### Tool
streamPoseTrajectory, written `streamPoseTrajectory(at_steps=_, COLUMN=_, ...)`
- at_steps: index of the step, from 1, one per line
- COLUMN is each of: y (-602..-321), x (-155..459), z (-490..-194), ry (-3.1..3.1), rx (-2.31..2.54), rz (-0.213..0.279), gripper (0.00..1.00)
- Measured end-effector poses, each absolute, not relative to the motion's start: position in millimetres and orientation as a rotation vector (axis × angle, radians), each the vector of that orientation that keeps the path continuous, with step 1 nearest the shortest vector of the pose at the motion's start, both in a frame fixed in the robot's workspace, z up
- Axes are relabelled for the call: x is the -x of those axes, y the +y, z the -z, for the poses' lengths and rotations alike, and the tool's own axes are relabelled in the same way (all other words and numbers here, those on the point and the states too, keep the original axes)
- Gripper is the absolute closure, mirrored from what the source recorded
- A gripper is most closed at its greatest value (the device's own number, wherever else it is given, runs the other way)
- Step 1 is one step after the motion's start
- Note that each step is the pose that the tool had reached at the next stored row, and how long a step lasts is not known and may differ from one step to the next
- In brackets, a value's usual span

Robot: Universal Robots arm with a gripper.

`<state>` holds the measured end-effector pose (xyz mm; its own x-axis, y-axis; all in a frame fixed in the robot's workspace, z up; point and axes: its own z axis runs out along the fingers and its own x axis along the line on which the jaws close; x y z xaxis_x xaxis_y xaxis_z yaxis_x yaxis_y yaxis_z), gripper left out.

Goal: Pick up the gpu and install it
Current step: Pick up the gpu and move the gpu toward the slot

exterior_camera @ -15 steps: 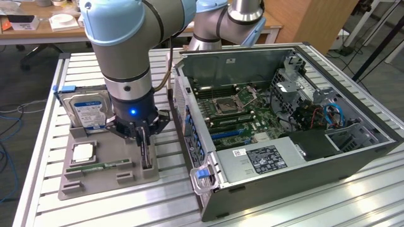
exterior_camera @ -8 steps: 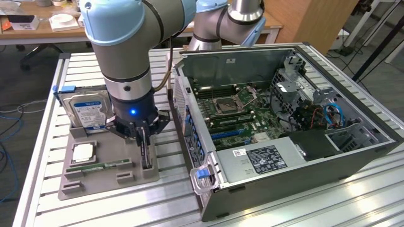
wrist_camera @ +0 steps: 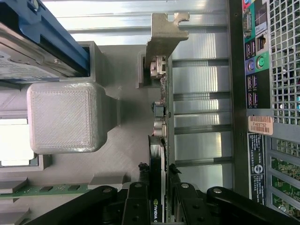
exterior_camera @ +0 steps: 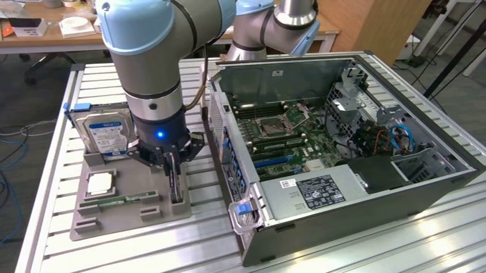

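The gpu (exterior_camera: 177, 186) stands on edge in a slot of the grey holder tray (exterior_camera: 125, 220), close to the open computer case (exterior_camera: 365, 176). In the wrist view I look along its thin top edge (wrist_camera: 162, 117) toward its silver end bracket (wrist_camera: 161, 40). My gripper (exterior_camera: 173, 164) has come straight down over the card. Its black fingers (wrist_camera: 137, 199) press on both faces of the gpu, so my gripper (wrist_camera: 157, 192) is shut on it. The card's lower edge still sits in the tray.
On the same tray stand a silver hard drive (exterior_camera: 106, 133) in a blue frame, a processor (exterior_camera: 100, 183) and a small memory stick (exterior_camera: 120, 199). The case's motherboard (exterior_camera: 277, 128) lies exposed. The case's rear ports (wrist_camera: 255, 70) are close beside the gpu.
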<state>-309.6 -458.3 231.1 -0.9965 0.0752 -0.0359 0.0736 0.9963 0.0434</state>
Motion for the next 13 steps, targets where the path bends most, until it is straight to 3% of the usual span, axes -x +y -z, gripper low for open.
streamPoseTrajectory(at_steps=13, y=-458.3, x=309.6, z=-231.1, ry=3.101, rx=-0.116, rz=-0.065, gripper=0.74)
